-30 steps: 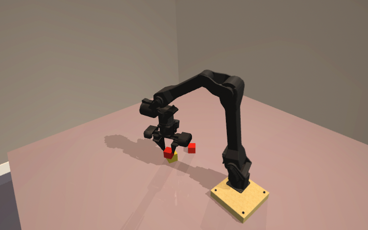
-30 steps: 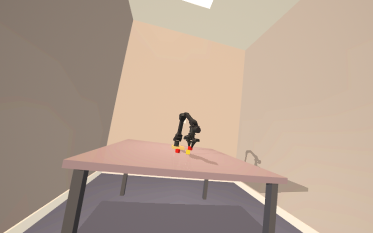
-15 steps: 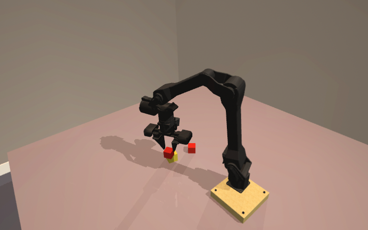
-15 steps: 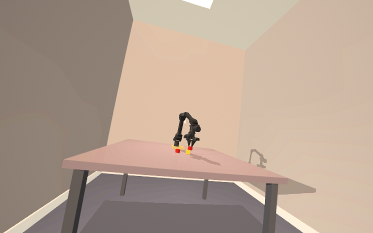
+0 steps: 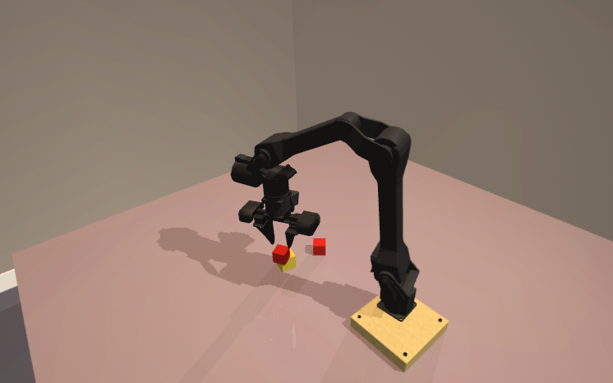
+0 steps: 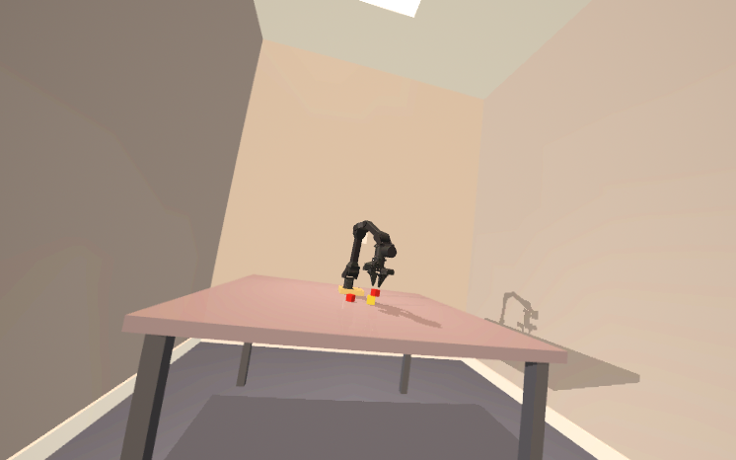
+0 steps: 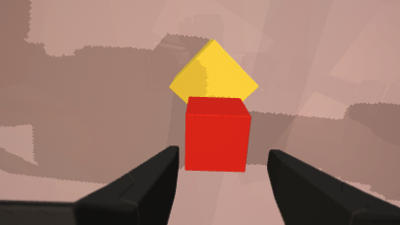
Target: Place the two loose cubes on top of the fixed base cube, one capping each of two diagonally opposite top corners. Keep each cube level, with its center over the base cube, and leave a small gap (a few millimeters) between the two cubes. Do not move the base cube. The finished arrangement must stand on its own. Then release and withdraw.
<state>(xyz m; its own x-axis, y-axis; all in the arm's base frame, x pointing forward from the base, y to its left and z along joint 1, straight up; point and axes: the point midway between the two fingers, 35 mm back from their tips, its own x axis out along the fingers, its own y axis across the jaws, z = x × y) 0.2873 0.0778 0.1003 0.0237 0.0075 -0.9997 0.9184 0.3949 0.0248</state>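
The yellow base cube [image 5: 288, 263] [image 6: 371, 300] [image 7: 214, 68] stands on the table, seen cornerwise in the wrist view. One red cube [image 5: 280, 255] [image 6: 375, 292] [image 7: 216, 143] rests over one top corner of it, turned about 45 degrees to it, and looks roughly level. The contact between them is hidden in the wrist view. The other red cube [image 5: 319, 246] [image 6: 350, 297] stands on the table apart from them, on the arm's side, and is outside the wrist view. My gripper [image 5: 281, 245] [image 6: 376, 286] [image 7: 223, 156] is open and points down just above the upper red cube, with a gap on either side in the wrist view.
The arm stands on a wooden base plate [image 5: 397, 335] [image 6: 351, 290] on the pink table [image 5: 132, 333] [image 6: 245, 320]. The arm's shadow falls across the table around the cubes. Walls stand beyond the table.
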